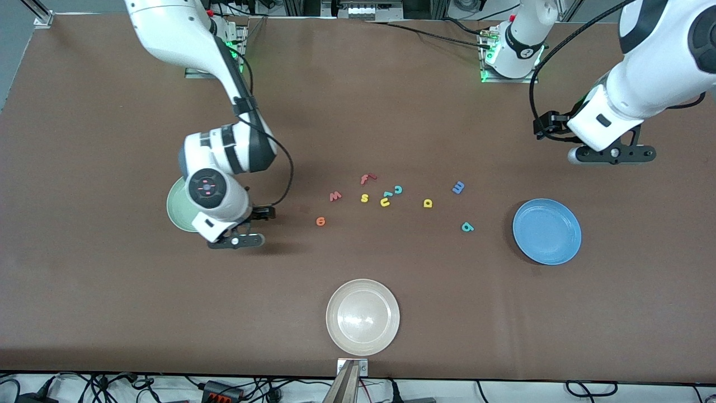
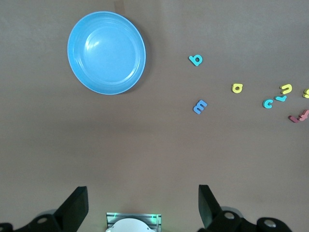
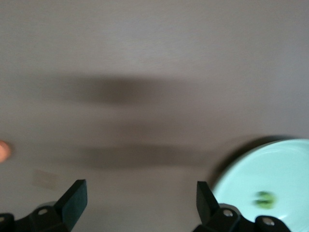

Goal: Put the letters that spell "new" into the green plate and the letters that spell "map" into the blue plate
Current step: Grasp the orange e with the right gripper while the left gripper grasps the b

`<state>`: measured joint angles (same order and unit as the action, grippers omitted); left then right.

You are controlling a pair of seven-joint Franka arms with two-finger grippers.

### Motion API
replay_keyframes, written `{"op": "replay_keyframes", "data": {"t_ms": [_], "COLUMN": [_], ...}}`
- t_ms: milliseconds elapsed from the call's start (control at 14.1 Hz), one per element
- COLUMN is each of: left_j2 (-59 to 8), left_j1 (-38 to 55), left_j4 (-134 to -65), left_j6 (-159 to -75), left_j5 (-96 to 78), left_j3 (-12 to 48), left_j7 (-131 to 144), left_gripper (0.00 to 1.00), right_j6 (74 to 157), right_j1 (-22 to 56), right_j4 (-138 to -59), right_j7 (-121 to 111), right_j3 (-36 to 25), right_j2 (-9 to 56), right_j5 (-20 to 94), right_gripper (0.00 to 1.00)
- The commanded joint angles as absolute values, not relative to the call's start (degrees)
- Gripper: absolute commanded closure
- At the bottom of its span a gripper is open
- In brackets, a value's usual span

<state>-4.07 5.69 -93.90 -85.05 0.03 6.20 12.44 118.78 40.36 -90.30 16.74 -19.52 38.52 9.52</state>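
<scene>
The green plate [image 1: 174, 206] lies toward the right arm's end, half hidden under that arm; in the right wrist view the green plate [image 3: 275, 179] holds an olive-green n [image 3: 263, 198]. My right gripper [image 1: 238, 242] [image 3: 140, 193] hangs open and empty over bare table beside its rim. The orange e [image 1: 320, 221] and red-pink w [image 1: 335, 196] lie mid-table. The blue m [image 1: 458, 187] [image 2: 200, 106], yellow letter [image 1: 428, 203] [image 2: 237, 88] and teal letter [image 1: 467, 226] [image 2: 195, 60] lie near the empty blue plate [image 1: 547, 231] [image 2: 106, 52]. My left gripper [image 1: 614, 154] [image 2: 142, 198] waits open above the table.
A red f [image 1: 366, 179], yellow s [image 1: 364, 197], yellow u [image 1: 385, 201] and teal c [image 1: 397, 189] lie clustered mid-table. A whitish-beige plate [image 1: 363, 317] sits near the table's edge closest to the front camera.
</scene>
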Motion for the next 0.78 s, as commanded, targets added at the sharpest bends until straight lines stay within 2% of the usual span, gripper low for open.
{"op": "replay_keyframes", "data": {"t_ms": [0, 212, 283, 425, 637, 708], "left_j2": [-9.64, -19.67, -21.17, -23.98, -28.02, -30.13], "left_j1": [5.89, 5.98, 6.59, 8.78, 10.64, 9.76], "left_j4": [-89.04, -78.08, -77.7, -78.13, -80.42, -80.59], "left_j6": [-83.05, -82.97, -83.75, -90.66, -96.3, -98.5], "left_j5": [-0.62, -0.88, -0.7, -0.88, -1.4, -1.58], "left_j3": [6.15, 6.24, 6.24, 6.15, 6.15, 6.15], "left_j7": [12.31, 12.92, 12.31, 14.92, 32.47, 35.65], "left_gripper": [0.0, 0.0, 0.0, 0.0, 0.0, 0.0], "right_j6": [118.82, 124.61, 126.63, 129.01, 131.3, 131.57], "right_j1": [42.8, 45.43, 45.87, 45.97, 46.05, 46.32], "right_j4": [-85.7, -84.46, -84.46, -84.46, -84.46, -84.46], "right_j7": [24.24, 27.33, 28.12, 29.18, 29.53, 29.71], "right_j3": [-20.13, -20.04, -20.04, -18.82, -17.93, -17.23], "right_j2": [42.97, 45.26, 45.87, 46.05, 46.93, 47.28], "right_j5": [10.9, 10.99, 11.07, 12.3, 17.03, 18.96], "right_gripper": [0.0, 0.0, 0.0, 0.0, 0.0, 0.04]}}
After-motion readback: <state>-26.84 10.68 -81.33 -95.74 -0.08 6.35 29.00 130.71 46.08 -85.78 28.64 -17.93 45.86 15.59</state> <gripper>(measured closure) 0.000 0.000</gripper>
